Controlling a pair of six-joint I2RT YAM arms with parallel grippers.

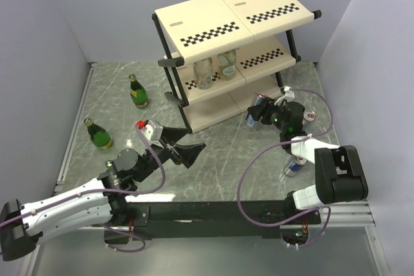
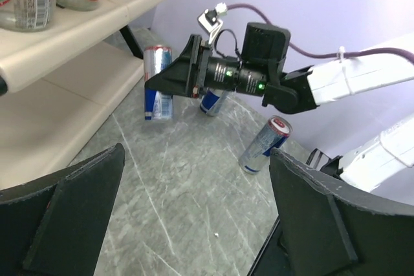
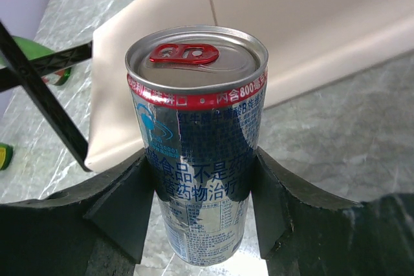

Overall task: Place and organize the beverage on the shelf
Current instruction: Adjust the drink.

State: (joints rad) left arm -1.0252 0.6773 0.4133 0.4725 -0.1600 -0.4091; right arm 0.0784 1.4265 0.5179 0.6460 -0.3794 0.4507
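Your right hand (image 3: 202, 189) is clamped around a silver-and-blue can (image 3: 197, 159), fingers pressed to its sides, red tab up, just off the near right corner of the shelf (image 1: 213, 21). I'd call this the carry step: can gripped, not yet shelved. Whether it stands on the tabletop (image 1: 220, 159) or hangs clear of it, I can't tell. Next you'll need to bring it over the lip of the bottom tier (image 1: 213, 111) and set it in upright. Watch the black frame post (image 3: 39, 95) left of the can, and the tier above, which looks tight for headroom. Two clear bottles (image 1: 204, 72) sit on the middle tier, so that level is partly taken; the bottom panel looks open. Two more cans (image 2: 264, 145) wait on the tabletop to the right, both upright. Your left hand (image 1: 181, 147) hangs wide, holding nothing, near the middle, with two green bottles (image 1: 137, 92) off to its left
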